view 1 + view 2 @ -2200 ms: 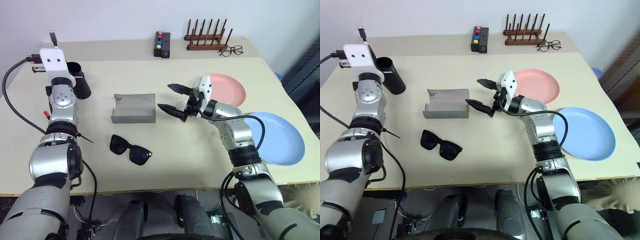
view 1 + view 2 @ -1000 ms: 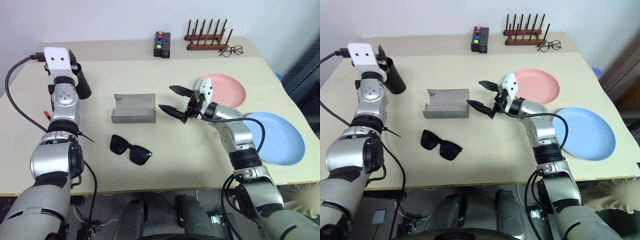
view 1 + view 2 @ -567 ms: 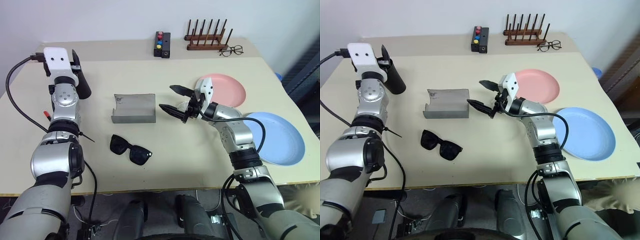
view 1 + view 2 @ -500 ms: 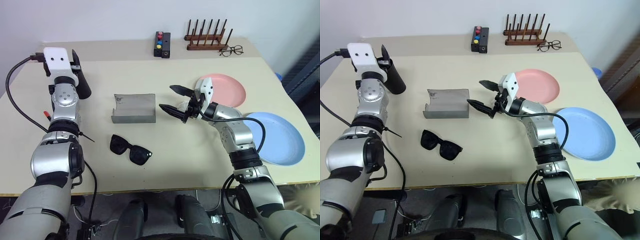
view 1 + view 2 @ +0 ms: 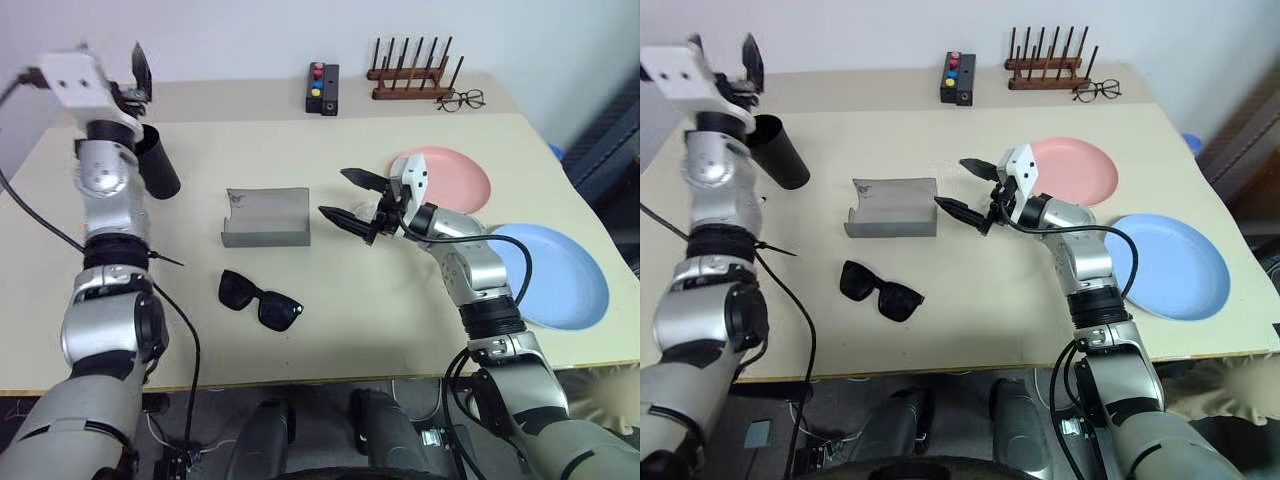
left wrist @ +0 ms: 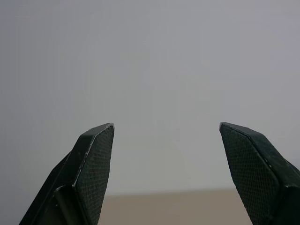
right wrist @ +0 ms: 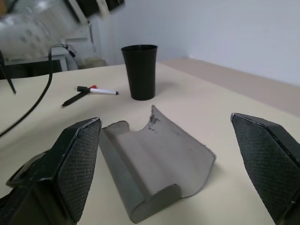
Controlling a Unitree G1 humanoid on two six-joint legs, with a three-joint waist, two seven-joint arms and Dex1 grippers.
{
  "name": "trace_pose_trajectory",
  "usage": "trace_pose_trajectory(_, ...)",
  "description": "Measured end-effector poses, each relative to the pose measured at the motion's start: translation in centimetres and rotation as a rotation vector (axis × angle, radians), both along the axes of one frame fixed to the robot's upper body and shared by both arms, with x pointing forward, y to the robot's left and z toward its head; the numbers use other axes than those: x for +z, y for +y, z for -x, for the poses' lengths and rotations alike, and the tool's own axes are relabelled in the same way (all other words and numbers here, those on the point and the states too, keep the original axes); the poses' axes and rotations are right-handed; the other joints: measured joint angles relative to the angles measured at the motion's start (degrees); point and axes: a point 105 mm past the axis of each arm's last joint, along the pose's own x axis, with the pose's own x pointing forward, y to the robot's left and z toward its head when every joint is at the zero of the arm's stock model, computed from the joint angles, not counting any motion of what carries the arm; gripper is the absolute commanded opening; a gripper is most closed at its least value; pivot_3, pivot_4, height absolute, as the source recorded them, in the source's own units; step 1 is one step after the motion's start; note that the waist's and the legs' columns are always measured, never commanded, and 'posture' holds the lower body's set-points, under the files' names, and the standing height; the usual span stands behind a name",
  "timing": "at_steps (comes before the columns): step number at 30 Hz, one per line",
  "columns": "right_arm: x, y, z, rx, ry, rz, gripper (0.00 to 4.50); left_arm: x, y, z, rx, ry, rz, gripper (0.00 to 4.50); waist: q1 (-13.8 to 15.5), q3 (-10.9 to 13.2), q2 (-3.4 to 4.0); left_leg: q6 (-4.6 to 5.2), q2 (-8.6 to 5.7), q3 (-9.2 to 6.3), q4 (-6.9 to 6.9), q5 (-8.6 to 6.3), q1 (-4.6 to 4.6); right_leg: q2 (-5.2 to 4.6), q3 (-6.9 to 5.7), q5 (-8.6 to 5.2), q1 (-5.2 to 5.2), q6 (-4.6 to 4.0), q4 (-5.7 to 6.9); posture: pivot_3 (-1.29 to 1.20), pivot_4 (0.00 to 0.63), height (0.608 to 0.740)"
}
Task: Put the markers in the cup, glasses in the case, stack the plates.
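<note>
Cup: tall glossy black tapered plastic cup (image 5: 778, 152), far left on beige table (image 5: 330, 310); stands upright, mouth up, narrower at base.
Markers: two thin pens (image 7: 91, 92) lying flat on table near cup, crossing near their ends in an X; white one w/ black ends, dark one beside it w/ a bit of red.
Case: grey matte hinged glasses case (image 5: 266, 216), centre-left, lying open, long axis left-right, lid edge chipped.
Sunglasses: black thick-framed pair w/ dark lenses (image 5: 260, 298), just near side of case, long axis slanting left-far to right-near.
Plates: salmon pink round plate (image 5: 455, 178) far right; light blue round plate (image 5: 560, 275) near right, apart, not stacked.
L gripper (image 5: 138, 75): raised above cup, fingers spread, holding nothing.
R gripper (image 5: 345, 195): level, just right of case, pointing left, fingers spread wide, empty.
</note>
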Motion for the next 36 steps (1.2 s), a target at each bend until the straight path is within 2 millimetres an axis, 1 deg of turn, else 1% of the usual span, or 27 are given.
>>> trace_pose_trajectory(1, 0.0, -0.2, 0.0, -0.007, 0.0, 0.001, 4.5, -0.4, 0.3, 0.6, -0.018, 0.028, -0.015, 3.65, -0.3, 0.0, 0.01, 0.0, 0.01, 0.0, -0.01, 0.0, 0.02, 0.0, 0.04, 0.0, -0.01, 0.0, 0.02, 0.0, 0.15, 0.74)
trace_pose_trajectory(4, -0.1, -1.0, -0.2, -0.032, 0.004, 0.004, 4.5, -3.4, 1.4, 3.2, -0.075, 0.196, -0.062, 3.65, -1.09, 0.02, 0.03, 0.01, 0.11, -0.05, -0.03, 0.0, 0.03, 0.05, 0.18, 0.0, -0.1, -0.01, 0.09, 0.0, 0.15, 0.74)
trace_pose_trajectory(6, -0.1, -1.0, -0.3, -0.032, 0.005, 0.001, 4.5, -5.0, 2.4, 4.8, -0.081, 0.303, -0.063, 3.65, -1.26, 0.02, 0.03, 0.01, 0.14, -0.06, -0.01, 0.0, 0.05, 0.08, 0.18, 0.01, -0.1, -0.02, 0.11, 0.0, 0.15, 0.74)
trace_pose_trajectory(8, -0.2, -1.0, -0.3, -0.028, 0.009, 0.001, 4.5, -5.7, 3.8, 6.3, -0.07, 0.369, -0.052, 3.65, -1.18, 0.02, 0.03, 0.01, 0.14, -0.03, -0.01, 0.0, 0.05, 0.1, 0.14, 0.0, -0.07, -0.03, 0.08, 0.0, 0.15, 0.74)
trace_pose_trajectory(9, -0.3, -0.9, -0.4, -0.024, 0.009, 0.0, 4.5, -5.8, 4.5, 7.2, -0.061, 0.395, -0.049, 3.12, -1.17, 0.02, 0.03, 0.01, 0.14, -0.03, 0.0, 0.0, 0.08, 0.1, 0.14, 0.0, -0.03, -0.04, 0.08, 0.0, 0.15, 0.74)
trace_pose_trajectory(11, -0.4, -0.9, -0.4, -0.018, 0.014, 0.0, 4.5, -5.8, 5.3, 8.5, -0.053, 0.422, -0.044, 2.36, -0.93, 0.03, 0.04, 0.01, 0.14, 0.01, 0.0, 0.0, 0.15, 0.09, 0.13, 0.0, 0.07, -0.04, 0.05, 0.0, 0.15, 0.74)
trace_pose_trajectory(12, -0.4, -0.8, -0.3, -0.011, 0.013, 0.002, 4.5, -6.0, 5.5, 9.1, -0.052, 0.441, -0.049, 1.8, -0.69, 0.03, 0.04, 0.01, 0.14, 0.02, 0.01, 0.0, 0.17, 0.09, 0.14, -0.01, 0.09, -0.04, 0.04, 0.0, 0.15, 0.74)
trace_pose_trajectory(15, -0.6, -0.5, -0.1, 0.013, 0.016, 0.01, 4.5, -6.8, 6.2, 9.9, -0.031, 0.5, -0.055, 0.28, -0.06, 0.03, 0.04, 0.01, 0.12, 0.03, 0.03, 0.0, 0.22, 0.08, 0.12, -0.01, 0.17, -0.05, 0.02, 0.0, 0.15, 0.74)
trace_pose_trajectory(16, -0.7, -0.4, 0.0, 0.024, 0.019, 0.015, 4.5, -7.2, 6.5, 10.2, -0.022, 0.521, -0.051, 0.02, -0.01, 0.03, 0.04, 0.01, 0.12, 0.03, 0.03, 0.0, 0.22, 0.07, 0.12, -0.01, 0.17, -0.05, 0.02, 0.0, 0.15, 0.74)
trace_pose_trajectory(18, -0.8, -0.3, 0.3, 0.045, 0.024, 0.023, 4.5, -7.7, 7.0, 10.5, 0.0, 0.555, -0.051, 0.02, 0.0, 0.02, 0.03, 0.01, 0.12, 0.03, 0.03, 0.0, 0.22, 0.08, 0.12, -0.01, 0.18, -0.06, 0.01, 0.0, 0.15, 0.74)
trace_pose_trajectory(20, -1.1, -0.2, 1.0, 0.085, 0.024, 0.051, 4.5, -7.9, 7.4, 10.6, 0.024, 0.589, -0.07, 0.02, 0.0, 0.02, 0.03, 0.01, 0.12, 0.02, 0.02, 0.0, 0.22, 0.08, 0.11, -0.01, 0.17, -0.06, 0.02, 0.0, 0.15, 0.74)
trace_pose_trajectory(23, -2.5, -0.1, 2.2, 0.158, 0.047, 0.112, 4.5, -8.4, 8.0, 10.6, 0.061, 0.662, -0.075, 0.02, -0.12, 0.03, 0.03, 0.01, 0.1, 0.04, 0.01, 0.0, 0.23, 0.08, 0.11, -0.02, 0.17, -0.05, 0.0, 0.0, 0.15, 0.74)
trace_pose_trajectory(26, -3.3, 0.1, 2.8, 0.204, 0.055, 0.172, 4.5, -10.5, 9.2, 10.1, 0.157, 0.883, -0.104, 0.02, -0.22, 0.03, 0.04, 0.01, 0.07, 0.07, 0.01, 0.0, 0.29, 0.13, 0.11, -0.02, 0.19, -0.04, 0.04, 0.0, 0.15, 0.74)
trace_pose_trajectory(27, -3.5, 0.1, 2.9, 0.213, 0.053, 0.187, 4.5, -10.9, 9.4, 9.9, 0.173, 0.925, -0.102, 0.02, -0.22, 0.03, 0.04, 0.01, 0.08, 0.08, 0.0, 0.0, 0.3, 0.14, 0.11, -0.03, 0.19, -0.04, 0.03, 0.0, 0.15, 0.74)
trace_pose_trajectory(29, -3.7, 0.4, 3.1, 0.229, 0.048, 0.207, 4.5, -11.3, 9.7, 9.3, 0.175, 0.971, -0.088, 0.02, -0.21, 0.03, 0.02, 0.01, 0.1, 0.07, 0.0, 0.0, 0.3, 0.19, 0.1, -0.03, 0.19, -0.04, 0.03, 0.0, 0.15, 0.74)
trace_pose_trajectory(33, -4.0, 1.2, 3.4, 0.259, 0.036, 0.226, 4.5, -11.2, 10.6, 8.2, 0.205, 1.031, -0.101, 0.02, -0.2, 0.05, 0.01, 0.01, 0.11, 0.07, -0.03, 0.0, 0.3, 0.2, 0.11, -0.02, 0.17, -0.05, 0.01, 0.0, 0.15, 0.74)
trace_pose_trajectory(36, -3.9, 1.8, 3.5, 0.269, 0.031, 0.224, 4.5, -12.1, 10.8, 7.5, 0.203, 1.082, -0.112, 0.02, -0.24, 0.05, 0.01, 0.0, 0.11, 0.08, -0.04, 0.0, 0.3, 0.19, 0.12, -0.02, 0.17, -0.05, 0.01, 0.0, 0.15, 0.74)
